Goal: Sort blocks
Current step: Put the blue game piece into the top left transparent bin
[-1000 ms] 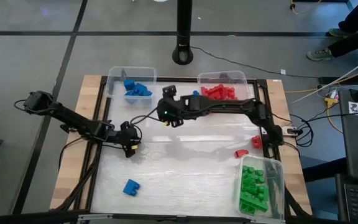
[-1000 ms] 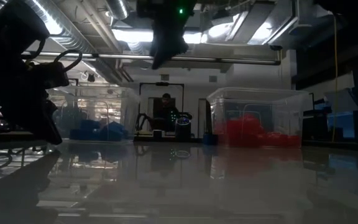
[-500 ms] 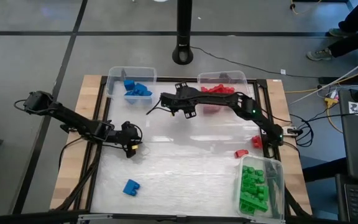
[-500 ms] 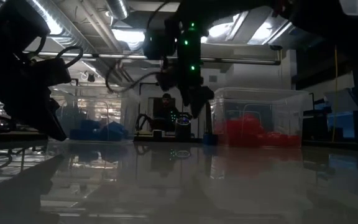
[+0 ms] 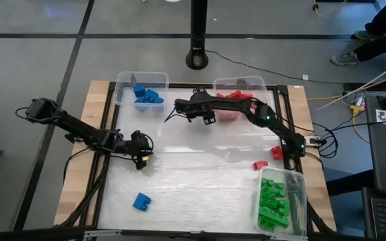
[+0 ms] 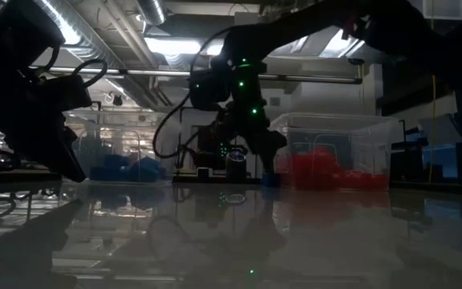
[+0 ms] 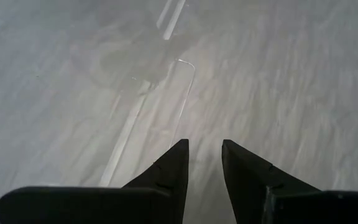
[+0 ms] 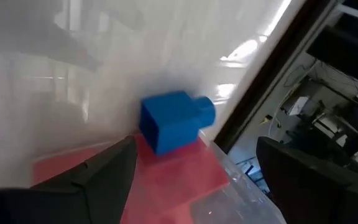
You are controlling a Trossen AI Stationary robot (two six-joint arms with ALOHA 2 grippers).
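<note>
Right wrist view: wide jaws, blue block [image 8: 176, 120] (hidden overhead); left jaws narrow.

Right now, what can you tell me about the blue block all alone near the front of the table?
The blue block is a small bright blue plastic brick with a notch on one side, so it looks a bit stepped. It lies tilted on the pale tabletop, near the front left part. Nothing touches it: the left tool sits farther back, and the right tool is far off by the red bin.
</note>
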